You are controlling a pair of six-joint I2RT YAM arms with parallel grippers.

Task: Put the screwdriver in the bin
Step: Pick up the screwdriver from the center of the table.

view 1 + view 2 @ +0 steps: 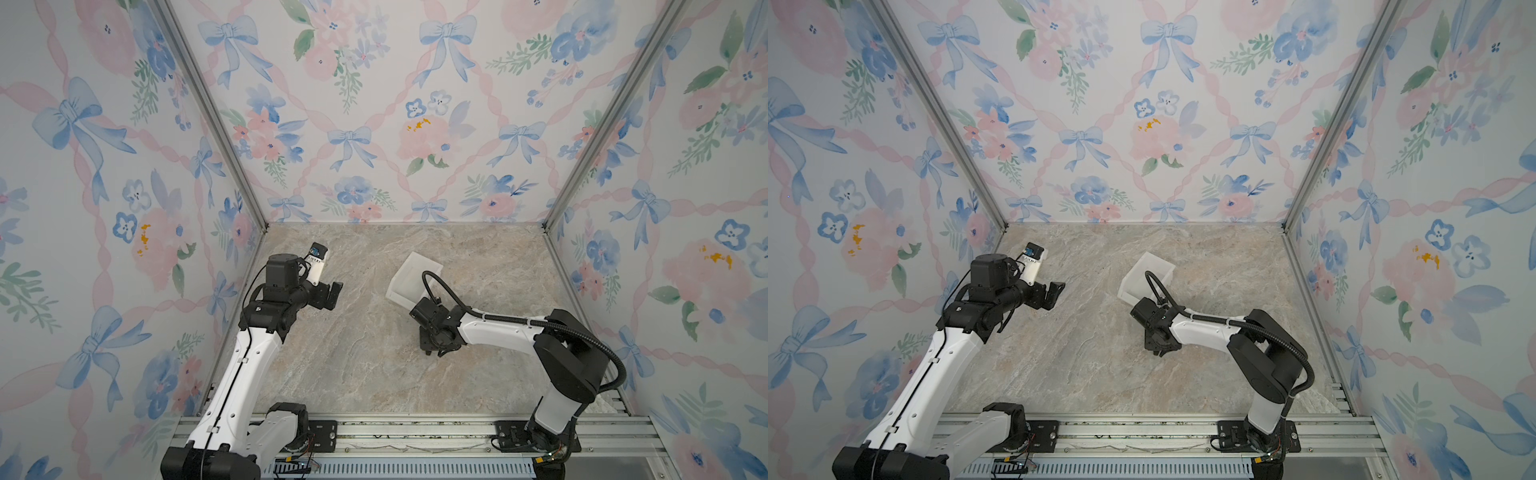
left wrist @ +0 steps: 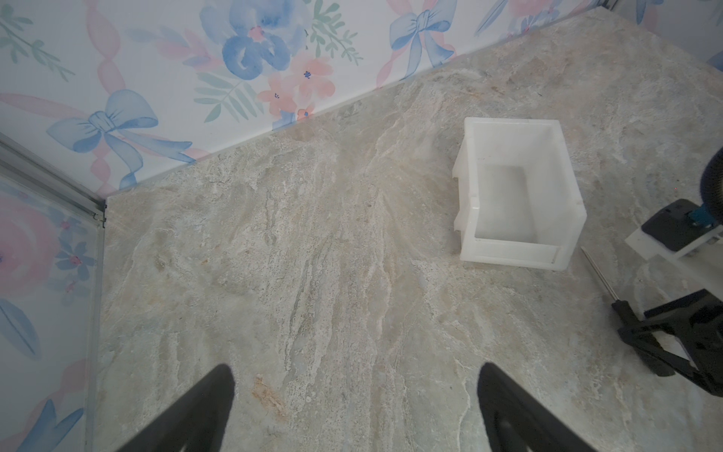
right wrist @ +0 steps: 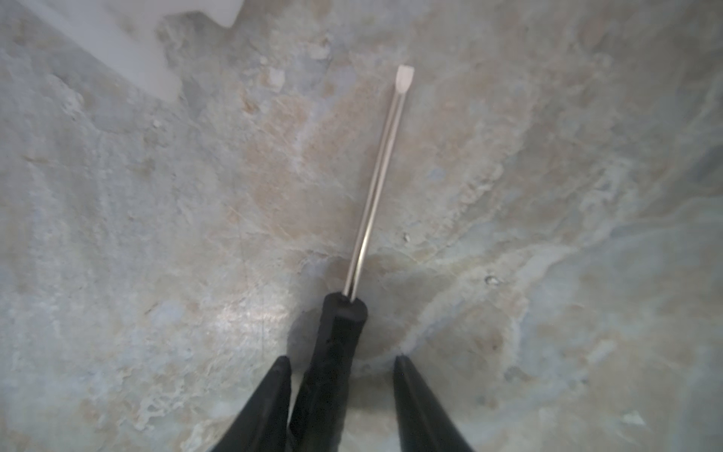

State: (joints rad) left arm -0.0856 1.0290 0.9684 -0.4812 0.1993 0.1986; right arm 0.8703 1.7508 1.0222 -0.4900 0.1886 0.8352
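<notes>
Two black fingers (image 3: pixel 274 391) of the right gripper (image 3: pixel 341 358) sit closest to the right wrist camera, partly spread and lowered to the tabletop (image 3: pixel 547 195), with the black handle of the screwdriver (image 3: pixel 358 254) between them. One finger touches the handle; a clear gap separates the other from it, so the jaws straddle the handle without pinching it yet. From there the thin metal shaft runs straight ahead of the fingertips, lying flat on the stone-patterned surface and ending in a flat blade. Its long axis follows the gripper's reach, so I judge the jaws will close squarely across the handle's width.

Beyond the blade and off to one side, a corner of the bin (image 3: pixel 129 43) shows. The left wrist view has the screwdriver (image 2: pixel 598 276) stopping just beside the low front corner of the bin (image 2: pixel 512 256), apart from it, and the bin holds nothing.

In both top views the right wrist hides the screwdriver; the bin (image 1: pixel 409 270) lies above and slightly left of the right gripper (image 1: pixel 434 352) in the frame, near it. Carrying it there looks like a short lift up-frame over the low edge.

Far off, at centre left of the frame, the left gripper (image 1: pixel 332 293) hangs raised, jaws wide and empty, so the right arm is plainly nearer
</notes>
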